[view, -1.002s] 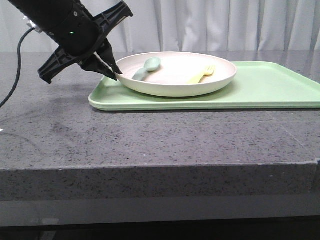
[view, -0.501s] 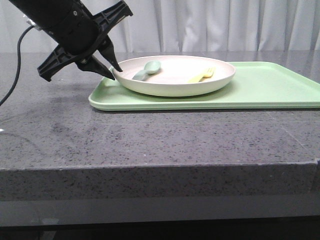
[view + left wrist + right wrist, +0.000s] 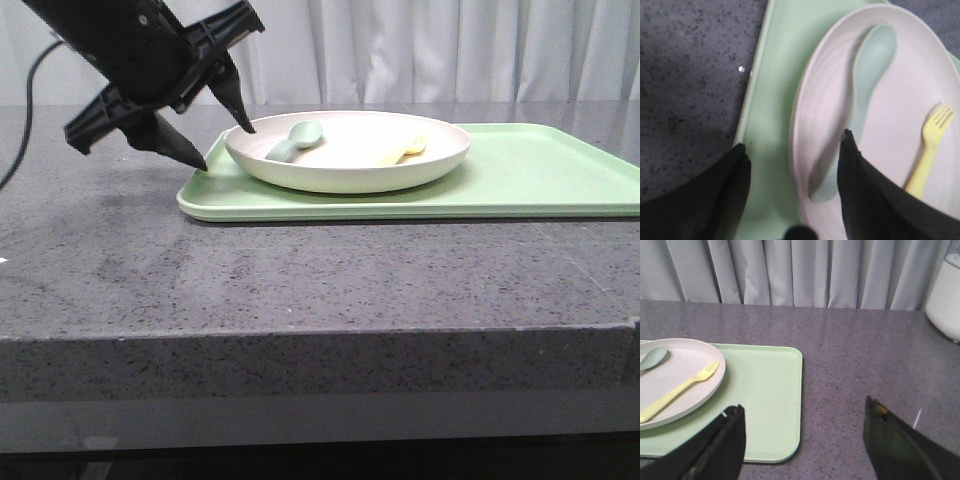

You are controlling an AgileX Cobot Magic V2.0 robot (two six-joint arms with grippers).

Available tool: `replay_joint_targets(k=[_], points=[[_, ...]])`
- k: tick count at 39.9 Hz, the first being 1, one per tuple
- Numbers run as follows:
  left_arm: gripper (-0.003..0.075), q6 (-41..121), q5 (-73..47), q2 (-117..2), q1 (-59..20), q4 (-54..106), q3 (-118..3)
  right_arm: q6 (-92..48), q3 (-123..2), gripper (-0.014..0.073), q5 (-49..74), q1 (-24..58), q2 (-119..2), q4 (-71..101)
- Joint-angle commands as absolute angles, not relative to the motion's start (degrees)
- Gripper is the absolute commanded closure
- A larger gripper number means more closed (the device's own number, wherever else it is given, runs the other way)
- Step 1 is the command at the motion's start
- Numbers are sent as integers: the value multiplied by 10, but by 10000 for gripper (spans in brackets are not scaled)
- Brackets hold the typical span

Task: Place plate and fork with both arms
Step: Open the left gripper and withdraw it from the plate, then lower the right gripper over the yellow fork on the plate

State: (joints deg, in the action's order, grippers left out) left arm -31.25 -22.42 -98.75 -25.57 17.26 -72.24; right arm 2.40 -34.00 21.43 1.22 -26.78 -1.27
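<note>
The off-white plate [image 3: 350,165] lies flat on the light-green tray [image 3: 540,180]. The pale yellow fork [image 3: 403,151] and a grey-green spoon [image 3: 293,139] lie in the plate. My left gripper [image 3: 228,147] is open at the plate's left rim, one finger over the rim and one over the tray's left edge, holding nothing. The left wrist view shows that gripper [image 3: 794,141] astride the plate's [image 3: 900,100] rim, with the fork [image 3: 932,135] and the spoon [image 3: 872,60] beyond it. My right gripper [image 3: 803,406] is open and empty high in front of the tray, away from the plate [image 3: 690,357] and the fork [image 3: 682,386].
The tray sits on a dark speckled stone counter [image 3: 300,270] whose front edge is near the camera. A white vessel [image 3: 946,290] stands at the far right of the counter. Grey curtains hang behind.
My left gripper has let go of the plate's left rim and opened, drawing back a little to the left. The plate, tilted before, has settled flat on the tray.
</note>
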Motion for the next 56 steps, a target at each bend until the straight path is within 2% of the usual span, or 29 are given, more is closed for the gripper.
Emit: replay_joint_targets(k=[1, 10, 17, 21, 30, 37, 44, 48, 53, 56], points=[[330, -313, -203, -925, -260, 148, -742, 21, -361, 67, 156, 9, -274, -14], [330, -313, -265, -822, -260, -4, -742, 21, -361, 67, 147, 9, -274, -14], [330, -313, -399, -745, -260, -177, -742, 21, -361, 67, 157, 9, -274, -14], [330, -291, -462, -709, -260, -213, -742, 21, -362, 67, 162, 9, -274, -14], [330, -126, -485, -640, -236, -141, -738, 21, -411, 67, 253, 9, -291, 0], [330, 8, -479, -589, -145, 16, -704, 20, -476, 116, 352, 19, -340, 12], [331, 92, -465, -522, -71, 96, -640, -10, -540, 143, 420, 89, -409, 12], [331, 92, -465, -473, -67, 96, -597, -14, -578, 86, 443, 146, -461, 12], [331, 92, -458, -428, -67, 96, -559, -14, -613, -34, 450, 203, -520, 12], [331, 92, -457, -414, -67, 96, -546, -10, -641, -42, 456, 234, -566, 18]])
